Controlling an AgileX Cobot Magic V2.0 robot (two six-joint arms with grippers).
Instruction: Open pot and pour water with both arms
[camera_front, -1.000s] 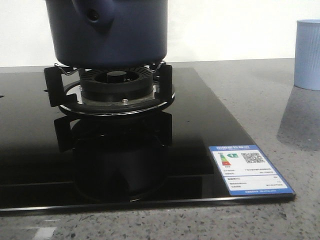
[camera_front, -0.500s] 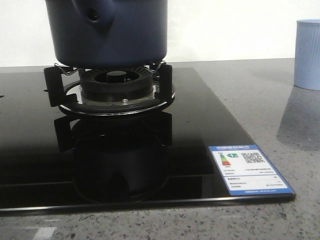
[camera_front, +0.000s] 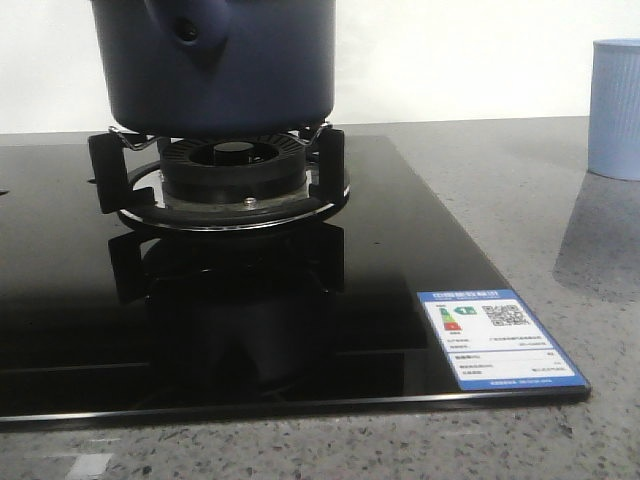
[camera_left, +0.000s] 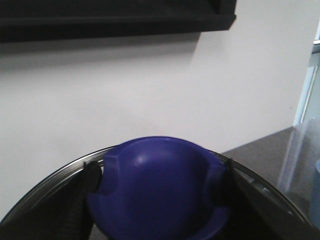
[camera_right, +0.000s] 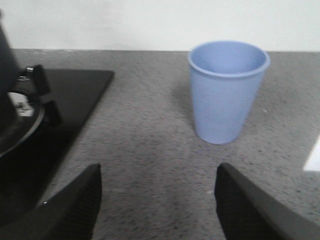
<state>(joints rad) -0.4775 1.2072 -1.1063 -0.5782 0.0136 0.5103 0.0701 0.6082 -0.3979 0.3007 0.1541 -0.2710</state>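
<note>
A dark navy pot (camera_front: 215, 65) sits on the burner grate (camera_front: 220, 175) of a black glass stove (camera_front: 250, 310), at the upper left of the front view. In the left wrist view, the left gripper (camera_left: 157, 185) clamps the blue lid knob (camera_left: 157, 187) from both sides. The right gripper (camera_right: 157, 205) hangs wide open and empty over the grey counter (camera_right: 150, 150), near a pale blue cup (camera_right: 227, 90) standing upright.

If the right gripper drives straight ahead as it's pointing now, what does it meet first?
Most likely the pale blue cup, standing upright on the grey countertop slightly right of the open right gripper's centreline. Depth is unclear; it may clip the cup's side.
</note>
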